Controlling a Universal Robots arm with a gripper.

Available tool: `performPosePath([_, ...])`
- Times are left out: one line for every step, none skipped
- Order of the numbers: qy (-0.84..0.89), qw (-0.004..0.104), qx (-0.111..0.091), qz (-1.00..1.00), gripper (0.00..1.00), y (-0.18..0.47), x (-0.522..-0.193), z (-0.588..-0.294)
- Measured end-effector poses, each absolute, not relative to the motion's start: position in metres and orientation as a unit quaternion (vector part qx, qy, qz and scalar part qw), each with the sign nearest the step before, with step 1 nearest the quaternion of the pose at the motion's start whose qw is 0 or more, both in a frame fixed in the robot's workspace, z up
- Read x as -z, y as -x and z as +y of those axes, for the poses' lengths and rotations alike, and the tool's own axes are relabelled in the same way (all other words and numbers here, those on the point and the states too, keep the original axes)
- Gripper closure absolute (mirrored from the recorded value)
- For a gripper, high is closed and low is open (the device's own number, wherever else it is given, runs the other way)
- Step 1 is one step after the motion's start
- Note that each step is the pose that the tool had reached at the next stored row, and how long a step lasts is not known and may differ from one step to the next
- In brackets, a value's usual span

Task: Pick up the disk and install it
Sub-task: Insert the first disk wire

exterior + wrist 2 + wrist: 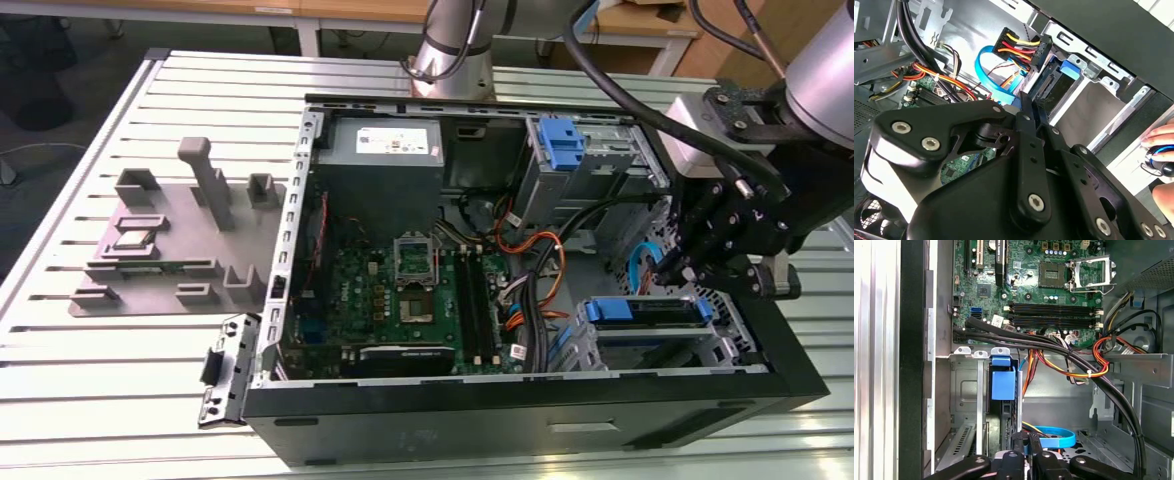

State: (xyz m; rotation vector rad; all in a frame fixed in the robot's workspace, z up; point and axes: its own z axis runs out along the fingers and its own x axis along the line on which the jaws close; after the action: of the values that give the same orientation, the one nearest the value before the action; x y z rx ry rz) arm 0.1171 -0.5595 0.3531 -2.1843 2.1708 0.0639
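Sitting in the drive cage of the computer case (534, 420), the disk (643, 311) is seen just below the gripper (721, 270), blue-framed around its edges; the fingers are closed on the blue cable, holding it.

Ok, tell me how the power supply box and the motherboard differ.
The power supply box is grey metal with a white label; the motherboard is green. The box is a bulky block; the board lies flat, carrying slots and a socket. Both sit inside the open computer case.
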Motion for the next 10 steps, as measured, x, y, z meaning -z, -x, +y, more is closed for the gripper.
performPosePath([0.709,0.032,-0.02,0.704,0.84,-0.1165,-0.353,-0.5601])
performPosePath([0.709,0.033,-0.018,0.704,0.84,-0.1159,-0.3529,-0.5607])
performPosePath([0.709,0.035,-0.017,0.704,0.84,-0.1151,-0.3528,-0.5615])
performPosePath([0.709,0.036,-0.015,0.704,0.84,-0.1142,-0.3526,-0.5624])
performPosePath([0.709,0.037,-0.014,0.704,0.84,-0.1134,-0.3523,-0.5638])
performPosePath([0.709,0.038,-0.014,0.704,0.84,-0.1126,-0.352,-0.5653])
performPosePath([0.709,0.038,-0.014,0.704,0.84,-0.1118,-0.3516,-0.5665])
performPosePath([0.709,0.038,-0.013,0.704,0.84,-0.1113,-0.3512,-0.5675])
performPosePath([0.709,0.038,-0.013,0.704,0.84,-0.111,-0.3506,-0.5682])
performPosePath([0.709,0.039,-0.013,0.704,0.84,-0.111,-0.3496,-0.569])
